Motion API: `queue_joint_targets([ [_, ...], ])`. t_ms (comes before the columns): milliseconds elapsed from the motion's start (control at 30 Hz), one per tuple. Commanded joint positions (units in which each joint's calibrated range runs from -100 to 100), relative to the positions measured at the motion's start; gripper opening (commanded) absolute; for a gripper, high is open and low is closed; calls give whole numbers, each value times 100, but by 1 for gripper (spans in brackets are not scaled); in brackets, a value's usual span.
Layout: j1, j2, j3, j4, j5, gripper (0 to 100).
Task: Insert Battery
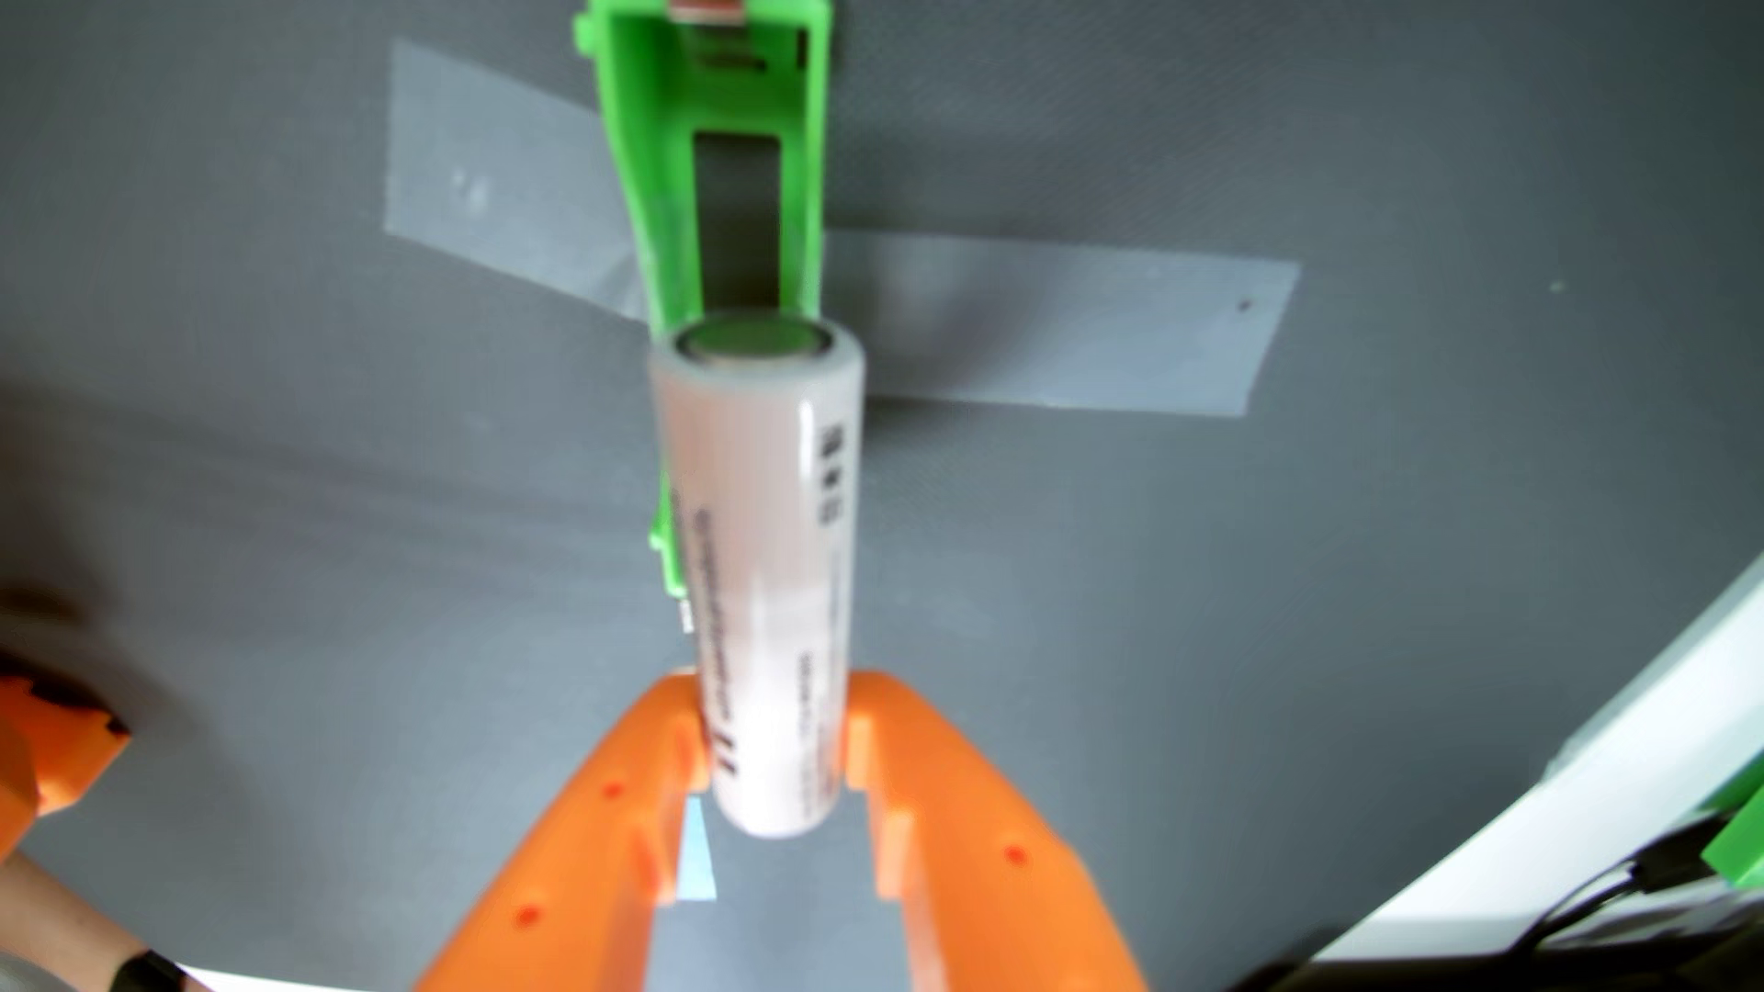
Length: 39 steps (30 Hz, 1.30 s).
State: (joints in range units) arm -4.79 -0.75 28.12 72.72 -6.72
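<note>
In the wrist view a white cylindrical battery (pixel 764 572) with dark print is held by its near end between my orange gripper's (pixel 773 734) two fingers. It points away from the camera, its flat metal end up. Beyond and under it lies a green battery holder (pixel 659 191), an open channel with a metal contact at its far end, taped to the grey surface. The battery covers the holder's near part; a bit of green shows at its left side. I cannot tell whether the battery touches the holder.
Grey tape strips (pixel 1050 334) cross under the holder on a grey mat (pixel 1432 572). A white edge with cables (pixel 1575 858) and a green piece is at the lower right. An orange part (pixel 48 754) and a hand show at the lower left.
</note>
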Motion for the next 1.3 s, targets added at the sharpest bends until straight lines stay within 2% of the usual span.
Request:
queue_joint_targets([
  [0,-28,-46,-97,-24,-49,2],
  [300,-406,-54,-106,-75,-65,2],
  [1267,-394,-29,-16,-303,-70,2],
])
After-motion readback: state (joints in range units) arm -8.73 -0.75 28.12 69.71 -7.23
